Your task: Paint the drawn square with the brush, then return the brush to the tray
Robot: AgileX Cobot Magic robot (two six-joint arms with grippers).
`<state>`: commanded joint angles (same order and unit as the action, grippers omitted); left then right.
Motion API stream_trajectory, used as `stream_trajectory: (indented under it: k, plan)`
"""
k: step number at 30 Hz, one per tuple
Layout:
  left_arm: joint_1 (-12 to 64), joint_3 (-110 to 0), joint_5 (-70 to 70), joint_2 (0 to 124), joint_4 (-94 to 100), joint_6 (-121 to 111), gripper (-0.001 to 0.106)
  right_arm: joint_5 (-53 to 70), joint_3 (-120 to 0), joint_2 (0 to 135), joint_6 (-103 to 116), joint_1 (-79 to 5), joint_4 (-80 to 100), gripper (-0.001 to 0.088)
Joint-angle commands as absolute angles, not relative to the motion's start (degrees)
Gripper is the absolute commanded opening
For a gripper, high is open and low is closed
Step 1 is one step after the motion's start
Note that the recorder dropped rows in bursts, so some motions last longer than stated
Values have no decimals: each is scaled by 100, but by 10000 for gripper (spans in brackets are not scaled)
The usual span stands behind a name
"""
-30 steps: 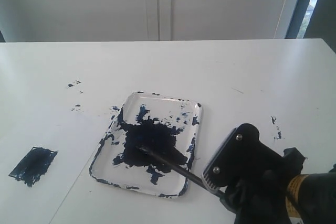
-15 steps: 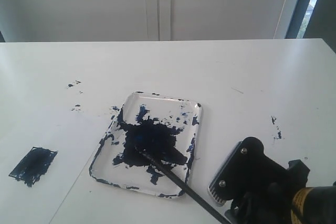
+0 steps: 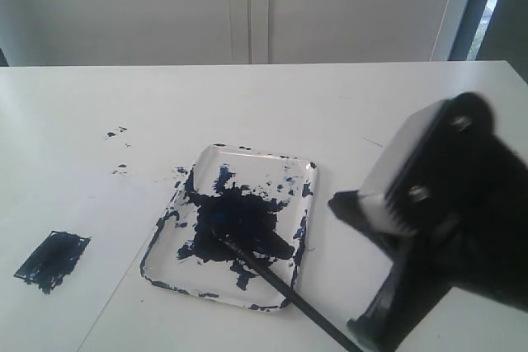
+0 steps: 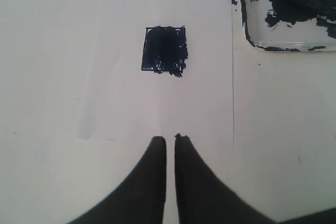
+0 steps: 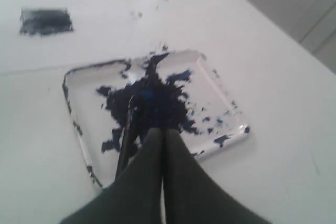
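Observation:
The brush lies free in the tray, its tip in the dark paint blot and its handle sticking out over the near rim. My right gripper hangs above the table to the right of the tray, large and blurred, not touching the brush. In the right wrist view this gripper is shut on nothing, with the brush beside it over the tray. The drawn square is a dark painted patch at the left. My left gripper is shut and empty above the paper, short of the drawn square.
Stray paint specks dot the table left of the tray, and more specks lie to its right. The white paper sheet ends at a thin edge beside the tray's corner. A pale wall stands behind the table.
My right gripper has let go of the brush handle, drawn back and risen well above the table. The brush handle has dropped and the brush now rests in the tray.

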<state>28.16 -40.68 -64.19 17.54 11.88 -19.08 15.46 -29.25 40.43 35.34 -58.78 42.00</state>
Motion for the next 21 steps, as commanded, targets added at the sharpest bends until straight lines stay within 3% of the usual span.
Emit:
stream_trajectory:
  k: [12, 21]
  plan:
    - [2764, -4068, -6938, 929, 236, -1597, 131, 893, -2411, 1307, 4513, -5830, 4195, 0]
    - [2028, -4043, -6996, 447, -965, -663, 131, -142, -1332, 230, 4674, -5830, 4180, 0]
